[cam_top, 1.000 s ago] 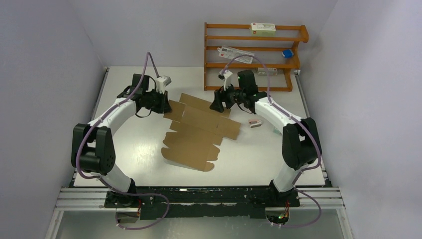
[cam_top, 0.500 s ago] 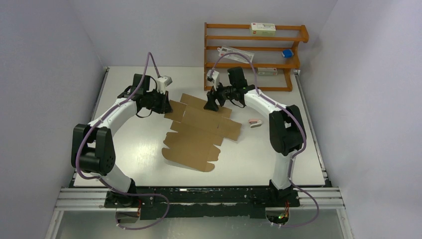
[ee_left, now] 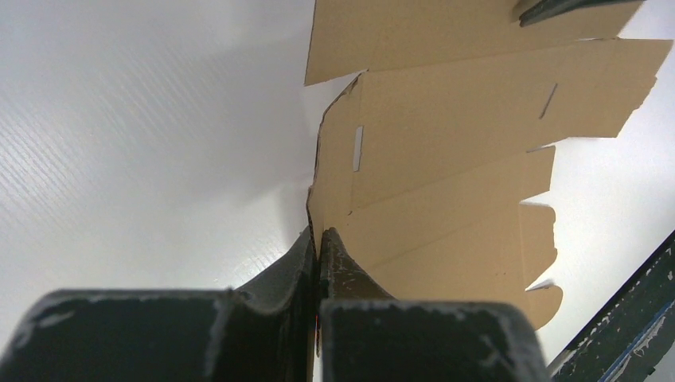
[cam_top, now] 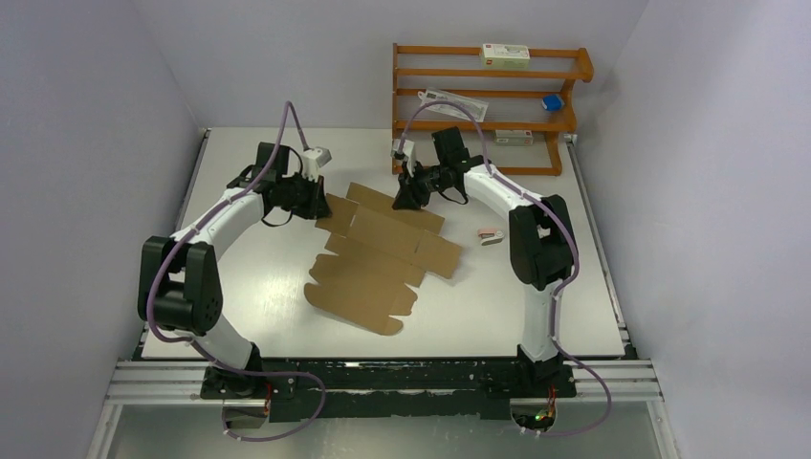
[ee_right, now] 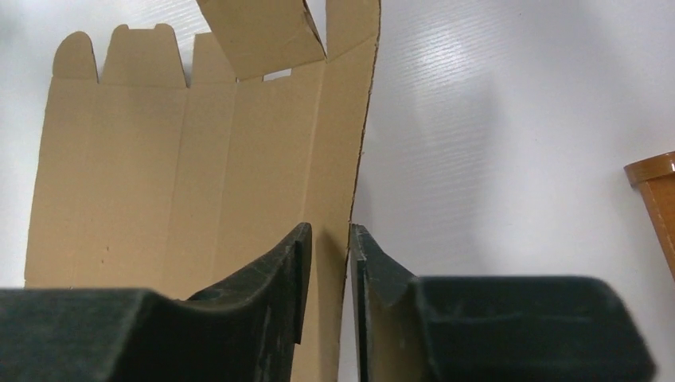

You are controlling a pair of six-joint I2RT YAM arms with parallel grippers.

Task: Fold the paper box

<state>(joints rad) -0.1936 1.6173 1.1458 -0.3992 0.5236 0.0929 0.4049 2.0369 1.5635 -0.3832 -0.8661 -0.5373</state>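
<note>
The paper box is a flat brown die-cut sheet with notched flaps, lying mid-table. My left gripper is at its far left corner. In the left wrist view the left gripper is shut on the sheet's edge, which is lifted slightly there. My right gripper is at the sheet's far edge. In the right wrist view the right gripper is narrowly open, with the edge of the sheet standing between the fingers and a gap beside it.
An orange wooden rack stands at the back right, holding small white cartons and a blue item; its corner shows in the right wrist view. A small white and pink object lies right of the sheet.
My right gripper has moved left along the sheet's far edge and its elbow has swung inward. The sheet's near end has shifted slightly left. The left arm has held still.
</note>
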